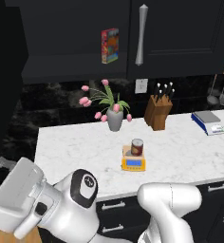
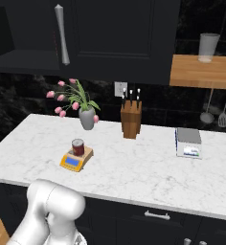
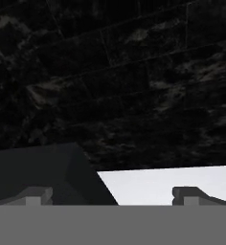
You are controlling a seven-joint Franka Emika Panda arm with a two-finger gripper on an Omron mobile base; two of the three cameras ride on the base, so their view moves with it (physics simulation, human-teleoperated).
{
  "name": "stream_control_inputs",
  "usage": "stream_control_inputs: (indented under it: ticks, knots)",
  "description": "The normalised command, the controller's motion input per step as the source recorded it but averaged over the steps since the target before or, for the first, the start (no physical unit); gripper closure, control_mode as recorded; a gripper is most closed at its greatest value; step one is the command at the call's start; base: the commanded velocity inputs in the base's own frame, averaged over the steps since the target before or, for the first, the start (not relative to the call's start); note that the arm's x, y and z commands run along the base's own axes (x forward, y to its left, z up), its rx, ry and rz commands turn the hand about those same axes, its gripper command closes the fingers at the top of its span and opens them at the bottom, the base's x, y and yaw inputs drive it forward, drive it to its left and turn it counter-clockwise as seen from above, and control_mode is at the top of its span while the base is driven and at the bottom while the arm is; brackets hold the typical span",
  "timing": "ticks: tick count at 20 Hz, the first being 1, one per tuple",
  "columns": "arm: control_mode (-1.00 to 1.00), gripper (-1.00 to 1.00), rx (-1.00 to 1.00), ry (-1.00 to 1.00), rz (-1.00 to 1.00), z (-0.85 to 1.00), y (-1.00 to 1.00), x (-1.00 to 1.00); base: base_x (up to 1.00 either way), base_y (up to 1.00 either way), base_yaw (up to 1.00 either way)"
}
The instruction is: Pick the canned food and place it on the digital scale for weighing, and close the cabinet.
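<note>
The canned food (image 1: 137, 147) (image 2: 78, 146), a small dark red can with a silvery top, stands upright on the yellow digital scale (image 1: 133, 163) (image 2: 75, 161) in the middle of the white marble counter. Above it hangs the black cabinet (image 1: 180, 33) (image 2: 119, 33) with a long silver handle (image 1: 141, 35). The cabinet's left side stands open onto a dark shelf. My gripper (image 3: 114, 196) is open, with its fingertips (image 3: 36, 195) wide apart and nothing between them. It faces the black backsplash beside the counter's left end, well away from the can. My white hand (image 1: 16, 197) sits low at the left.
A colourful red box (image 1: 110, 46) stands on the open cabinet shelf. On the counter are a grey vase of pink tulips (image 1: 115, 118), a wooden knife block (image 1: 157, 111) and a white and blue scale (image 1: 208, 122). Black drawers (image 1: 111, 209) run below the counter edge.
</note>
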Motion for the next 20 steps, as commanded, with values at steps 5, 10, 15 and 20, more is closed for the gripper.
stream_control_inputs:
  ticks: [5, 10, 15, 20]
  knots:
    - [-1.00, -1.00, 0.13, 0.28, 0.00, -0.68, -0.45, 0.11, 0.00, 0.00, 0.00]
    - [-1.00, -1.00, 0.04, 0.08, 0.00, -0.73, 0.50, 0.38, 0.00, 0.00, 0.00]
    - [-1.00, -1.00, 0.00, -0.02, -0.04, -0.24, 1.00, 0.44, 0.00, 0.00, 0.00]
    - [-1.00, -1.00, 0.20, 0.00, 0.00, -0.05, 0.56, 0.55, 0.00, 0.00, 0.00]
